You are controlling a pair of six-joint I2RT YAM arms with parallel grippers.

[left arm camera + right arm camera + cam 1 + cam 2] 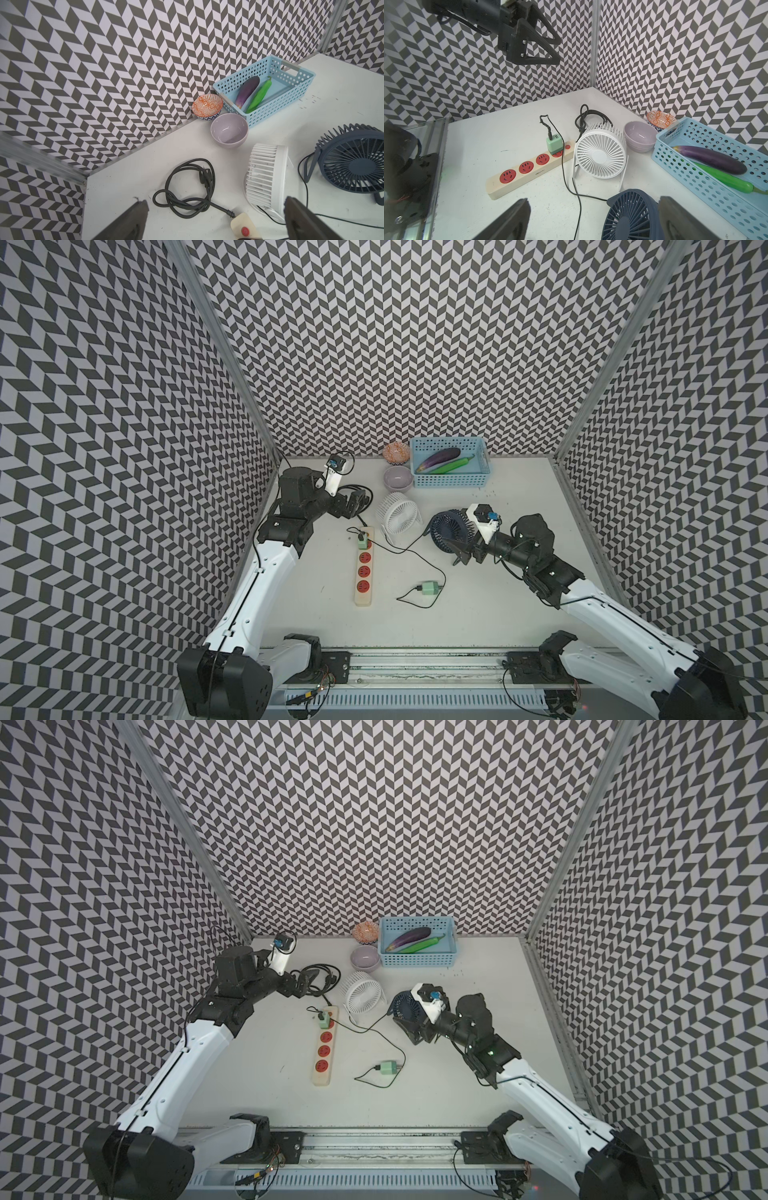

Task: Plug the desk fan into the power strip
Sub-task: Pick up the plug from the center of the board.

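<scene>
Where the surface (pixel 498 614) lies nearest the arm bases, a loose green adapter (pixel 429 588) rests on its side with a thin black lead looping round it. It sits right of the power strip (pixel 363 572), apart from it.

The power strip lies flat, left of centre, with its sockets facing up. Its long axis runs near to far with only a slight tilt. The blank end points toward the arm bases and the switch end points toward the back wall. Three red sockets stand free. The farthest socket holds a second green adapter (pixel 554 144), seated upright. Its thin lead appears to run toward the dark blue fan (pixel 446 531).

Right of the strip, the right claw (pixel 593 199) hangs well above the table with its jaws spread wide. The dark blue fan stands on the table, below and beyond the open fingers; it is not clamped.

The white fan (pixel 397 519) stands upright on its wire stand, just right of the strip's far end.

Beyond that end, the left claw (pixel 216 201) hangs over the coiled black cord (pixel 182 202) with its jaws wide apart and nothing between them.

Farthest back stand a lilac bowl (pixel 398 480), a patterned bowl (pixel 395 451) and a blue basket (pixel 449 485). The basket holds an eggplant (pixel 442 458) and a green vegetable (pixel 453 464).
</scene>
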